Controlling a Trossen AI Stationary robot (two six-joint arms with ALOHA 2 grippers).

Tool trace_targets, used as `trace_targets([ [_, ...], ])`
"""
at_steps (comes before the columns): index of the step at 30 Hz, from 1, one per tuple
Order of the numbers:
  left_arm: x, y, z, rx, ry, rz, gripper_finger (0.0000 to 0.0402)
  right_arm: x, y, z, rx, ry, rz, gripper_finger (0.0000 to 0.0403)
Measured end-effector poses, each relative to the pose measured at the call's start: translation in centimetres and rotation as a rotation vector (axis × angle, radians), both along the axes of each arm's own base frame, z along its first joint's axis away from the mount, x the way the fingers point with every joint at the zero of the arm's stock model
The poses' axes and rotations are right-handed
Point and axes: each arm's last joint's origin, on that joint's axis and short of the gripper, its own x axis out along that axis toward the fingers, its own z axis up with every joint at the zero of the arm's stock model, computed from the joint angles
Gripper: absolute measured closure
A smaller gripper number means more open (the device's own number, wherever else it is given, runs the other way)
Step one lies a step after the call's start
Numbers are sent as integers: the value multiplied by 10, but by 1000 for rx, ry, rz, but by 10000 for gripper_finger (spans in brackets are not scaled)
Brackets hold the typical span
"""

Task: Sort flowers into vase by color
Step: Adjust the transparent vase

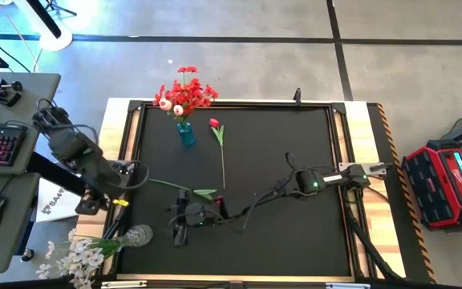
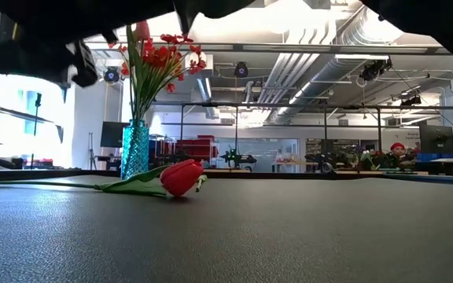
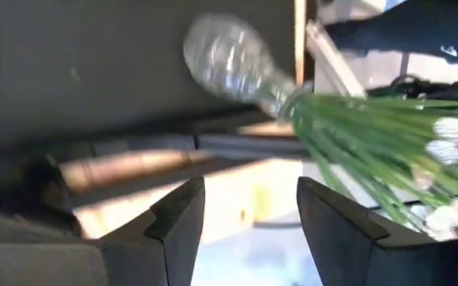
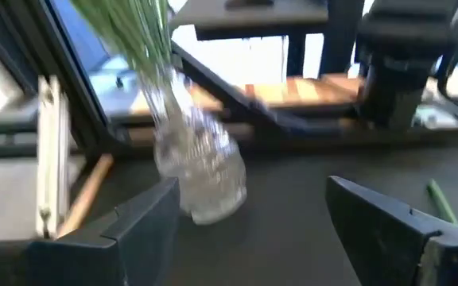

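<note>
The clear vase (image 1: 137, 235) had tipped over at the table edge.
Both grippers, left (image 3: 249, 230) and right (image 4: 253, 230), were wide and empty; a bump could roll it off.

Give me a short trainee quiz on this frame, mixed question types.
1. True or false: the blue vase holds white flowers.
2. What lies flat on the black mat, outside any vase? A) a red tulip B) a white spray C) a keyboard
3. Fill in: the left pincer and the right pincer are both ____.

Key: 1 false, it holds red flowers. 2 A, the red tulip. 3 open.
</note>
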Motion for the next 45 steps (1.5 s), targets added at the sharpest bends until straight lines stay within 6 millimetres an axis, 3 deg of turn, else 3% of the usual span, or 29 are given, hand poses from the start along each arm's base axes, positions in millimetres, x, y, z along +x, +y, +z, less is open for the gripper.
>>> trace_targets([
  [6,6,-9,-34,4,207,85,216,-1,-2,-2,-29,17,-70,98],
  [15,26,-18,-40,-42,261,308,215,-1,-3,-3,41,26,-112,98],
  [22,56,-26,-55,-13,330,338,214,-4,-3,-11,209,119,-158,98],
  [30,83,-32,-75,-11,435,309,160,-8,-1,-12,313,209,-119,98],
  [37,95,-32,-88,48,518,367,113,-24,-3,32,167,221,-157,98],
  [45,98,-41,-97,71,625,419,115,-58,-13,98,-49,277,-171,98],
])
